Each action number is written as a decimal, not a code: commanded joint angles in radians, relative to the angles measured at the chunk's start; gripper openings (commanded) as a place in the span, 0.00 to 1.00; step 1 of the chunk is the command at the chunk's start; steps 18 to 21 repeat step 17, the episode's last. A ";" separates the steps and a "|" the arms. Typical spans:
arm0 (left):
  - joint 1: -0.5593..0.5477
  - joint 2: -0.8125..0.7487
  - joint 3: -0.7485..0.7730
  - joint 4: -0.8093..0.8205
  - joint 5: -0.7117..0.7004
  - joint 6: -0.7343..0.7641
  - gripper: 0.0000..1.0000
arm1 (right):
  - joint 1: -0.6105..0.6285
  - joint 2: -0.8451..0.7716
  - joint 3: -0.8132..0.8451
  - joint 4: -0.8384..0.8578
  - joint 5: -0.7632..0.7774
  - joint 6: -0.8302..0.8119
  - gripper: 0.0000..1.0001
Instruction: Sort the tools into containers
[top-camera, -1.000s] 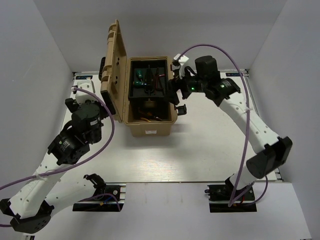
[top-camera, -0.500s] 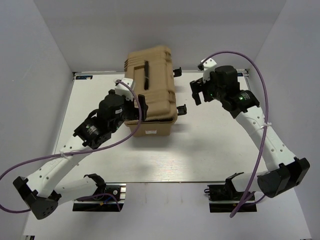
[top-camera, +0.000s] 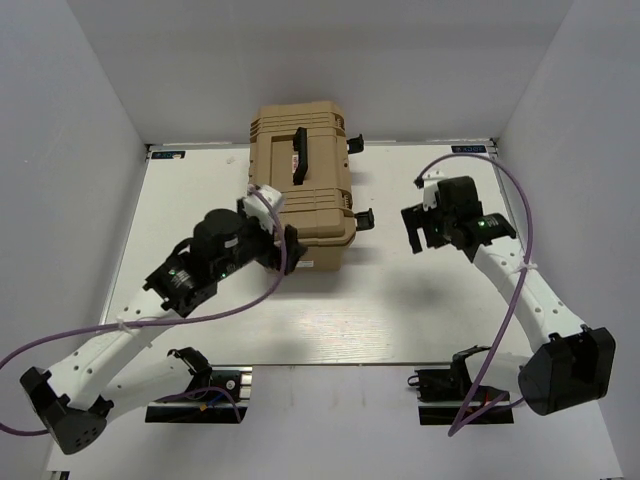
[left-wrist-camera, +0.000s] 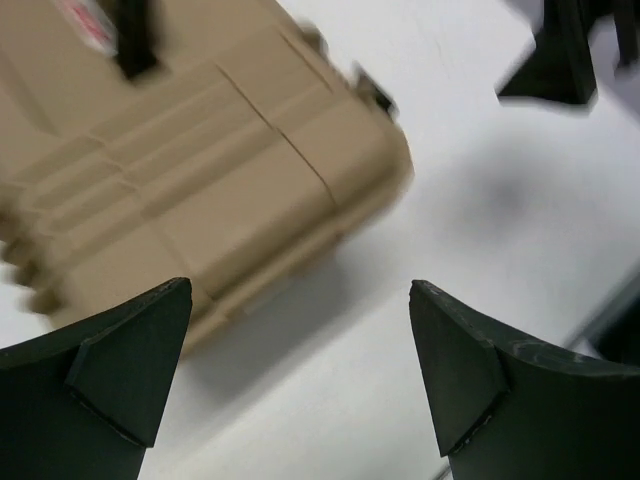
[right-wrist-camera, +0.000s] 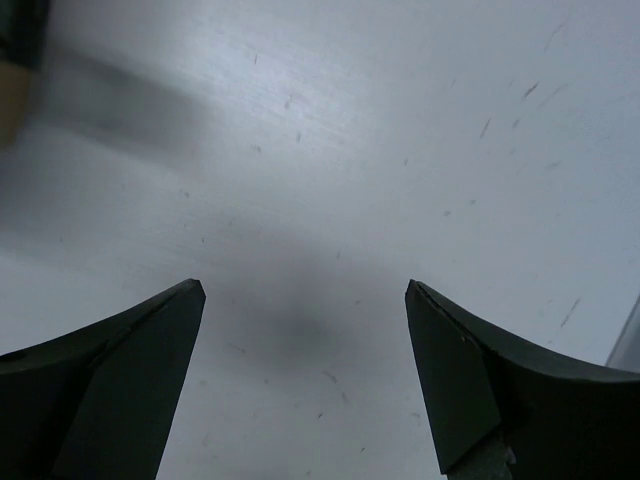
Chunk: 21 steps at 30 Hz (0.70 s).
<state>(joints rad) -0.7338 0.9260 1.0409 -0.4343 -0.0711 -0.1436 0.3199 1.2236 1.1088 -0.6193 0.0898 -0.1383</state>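
Observation:
The tan ribbed toolbox (top-camera: 318, 196) stands shut at the back middle of the table, its black handle (top-camera: 299, 155) on top. No tools show in any view. My left gripper (top-camera: 283, 243) is open at the box's near left corner; in the left wrist view the box (left-wrist-camera: 200, 170) lies just beyond the open gripper (left-wrist-camera: 300, 290), nothing between the fingers. My right gripper (top-camera: 421, 230) hovers open over bare table to the right of the box, apart from it. The right wrist view shows this gripper (right-wrist-camera: 305, 288) open, only white table below.
Black side latches (top-camera: 364, 218) stick out from the box's right side. White walls close in the table (top-camera: 400, 310) at the back, left and right. The arm bases sit at the near edge. A corner of the box (right-wrist-camera: 10, 95) shows at the right wrist view's upper left.
The toolbox lid, open a second ago, is now closed. My left gripper swung over to the box's near left corner. My right gripper drew back from the box, rightward and nearer.

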 joint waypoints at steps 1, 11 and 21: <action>-0.016 -0.001 -0.103 0.012 0.338 0.117 1.00 | -0.015 -0.059 -0.092 -0.002 -0.058 0.040 0.87; -0.082 0.056 -0.208 0.062 0.441 0.208 1.00 | -0.027 -0.331 -0.314 0.072 -0.006 0.072 0.90; -0.133 0.116 -0.231 0.114 0.400 0.217 1.00 | -0.048 -0.378 -0.398 0.072 -0.038 -0.027 0.90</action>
